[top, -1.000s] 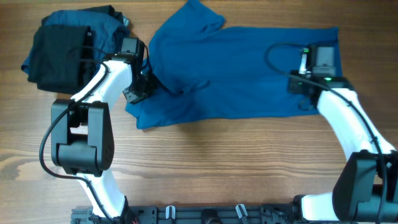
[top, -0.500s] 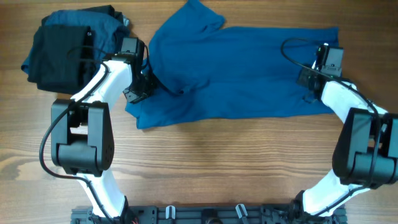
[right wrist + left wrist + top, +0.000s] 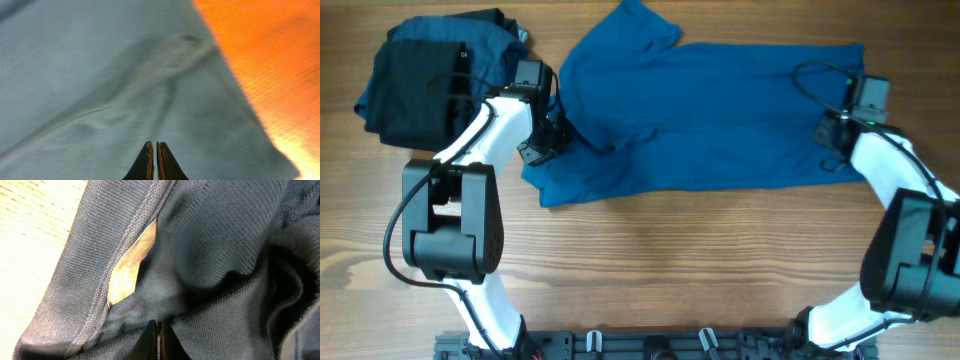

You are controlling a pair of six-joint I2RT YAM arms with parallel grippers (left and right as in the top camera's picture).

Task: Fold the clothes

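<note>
Overhead view: one large medium-blue short-sleeved polo shirt (image 3: 700,120) lies flat across the middle and right of the wooden bench (image 3: 670,260), collar end left, hem end right. It is laid out like that so it can be folded, and the near side with its sleeve is already folded in.

Left gripper (image 3: 157,339) is clenched, tips down in the rumpled collar area, just beside one tan neck label (image 3: 130,265). Fabric bunches toward the tips; can't tell whether a fold is nipped between them. It probably sits there to pin or drag the collar end.

Right gripper (image 3: 154,160) is clenched too, nothing visibly between the fingers. It sits over flat cloth near the shirt's right edge, bare bench just beyond, likely placed to smooth or catch the hem.

Far-left corner holds a set-aside pile, apart from the polo: one black folded fabric garment (image 3: 410,90) on top of one crumpled dark blue garment (image 3: 495,35).

Count: three garments, two arms, two grippers, one label.
</note>
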